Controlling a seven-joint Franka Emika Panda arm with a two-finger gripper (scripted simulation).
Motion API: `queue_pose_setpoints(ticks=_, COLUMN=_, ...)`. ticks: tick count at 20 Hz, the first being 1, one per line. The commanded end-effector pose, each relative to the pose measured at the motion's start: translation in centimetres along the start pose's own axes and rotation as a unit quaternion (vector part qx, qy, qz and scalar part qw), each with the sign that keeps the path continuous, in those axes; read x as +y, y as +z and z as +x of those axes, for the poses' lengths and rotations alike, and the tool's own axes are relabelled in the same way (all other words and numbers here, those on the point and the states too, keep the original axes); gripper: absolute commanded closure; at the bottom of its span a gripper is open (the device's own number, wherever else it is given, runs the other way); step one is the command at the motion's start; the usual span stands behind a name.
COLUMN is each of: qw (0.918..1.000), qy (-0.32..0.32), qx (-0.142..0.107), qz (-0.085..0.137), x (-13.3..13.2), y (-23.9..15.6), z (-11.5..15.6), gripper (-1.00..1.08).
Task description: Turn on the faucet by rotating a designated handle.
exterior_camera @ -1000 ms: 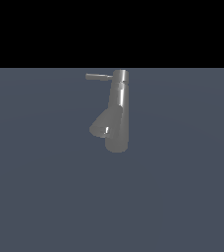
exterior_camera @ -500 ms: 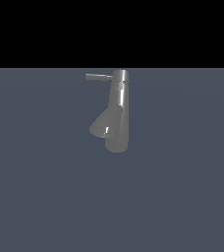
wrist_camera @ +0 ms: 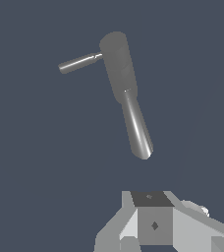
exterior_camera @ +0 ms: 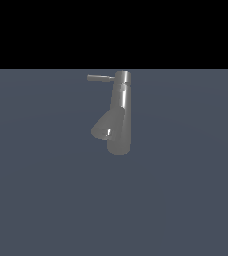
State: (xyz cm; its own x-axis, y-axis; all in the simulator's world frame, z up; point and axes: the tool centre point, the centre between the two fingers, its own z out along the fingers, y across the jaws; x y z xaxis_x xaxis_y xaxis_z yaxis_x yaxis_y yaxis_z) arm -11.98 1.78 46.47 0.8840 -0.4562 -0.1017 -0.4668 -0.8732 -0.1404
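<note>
The faucet (exterior_camera: pixel 122 112) is a shiny grey metal column standing on the dark floor, with a short thick spout (exterior_camera: pixel 105 127) angling down toward the exterior view's left. The handle (exterior_camera: pixel 100 78), a thin grey rod, sticks out from the column's top toward the exterior view's left. In the wrist view I look down on the column (wrist_camera: pixel 117 61), the handle (wrist_camera: pixel 79 63) and the spout (wrist_camera: pixel 138 129). My gripper (wrist_camera: pixel 153 219) shows only as white and grey blocks at the picture's edge, apart from the faucet. Its jaws cannot be made out. The gripper is out of the exterior view.
A flat dark blue-grey floor (exterior_camera: pixel 186 200) surrounds the faucet. A black background fills the upper part of the exterior view.
</note>
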Motion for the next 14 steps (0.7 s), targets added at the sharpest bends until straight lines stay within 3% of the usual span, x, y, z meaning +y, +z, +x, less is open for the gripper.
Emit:
queue_pose_setpoints(ticks=1, qw=0.9994, qy=0.035, qx=-0.004, qz=0.004, x=-0.8, y=0.6, z=1.4, gripper=1.08)
queue_pose_setpoints(ticks=7, qw=0.9928, qy=0.119, qx=-0.013, qz=0.008, x=-2.7, y=2.5, z=4.8, gripper=1.08)
queue_pose_setpoints(ticks=14, qw=0.9762, qy=0.216, qx=-0.02, qz=0.006, x=-4.7, y=5.2, z=8.6, gripper=1.08)
